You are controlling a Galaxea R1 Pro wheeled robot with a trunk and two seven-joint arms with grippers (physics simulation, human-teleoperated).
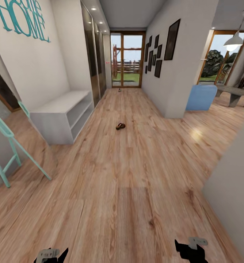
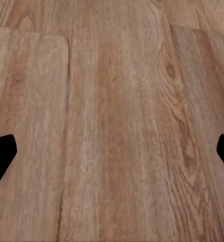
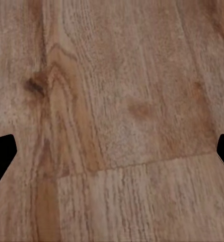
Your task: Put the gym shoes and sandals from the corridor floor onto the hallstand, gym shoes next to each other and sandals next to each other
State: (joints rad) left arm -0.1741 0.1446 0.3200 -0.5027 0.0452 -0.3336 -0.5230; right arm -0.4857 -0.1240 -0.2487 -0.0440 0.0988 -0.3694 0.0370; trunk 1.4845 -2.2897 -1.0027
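On your far left a mint green ladder (image 1: pixel 12 146) leans by the wall. Next to it, against the left wall, sits a low white shelf unit (image 1: pixel 63 117) with a flat top and open compartments. Big teal letters (image 1: pixel 23 16) hang on the wall above it. You cannot tell from here if this is the right rack.

In the middle, the wood floor (image 1: pixel 129 190) runs down the corridor to a glass door (image 1: pixel 127 60). A dark brown sandal (image 1: pixel 120 126) lies on the floor, well ahead of you and to the right of the white unit. It is too small to tell if it is one sandal or two. A tiny thing (image 1: pixel 119 90) lies far off near the door, too small to name.

On the right wall hang dark picture frames (image 1: pixel 162 47). Past the corner stands a blue panel (image 1: pixel 201 97).

Down low, your left gripper (image 1: pixel 52 255) hangs over bare floor, and your right gripper (image 1: pixel 190 248) does too. In both wrist views the black fingers (image 2: pixel 1 156) (image 3: pixel 1 156) sit far apart at the edges, so both jaws are spread wide and hold nothing.
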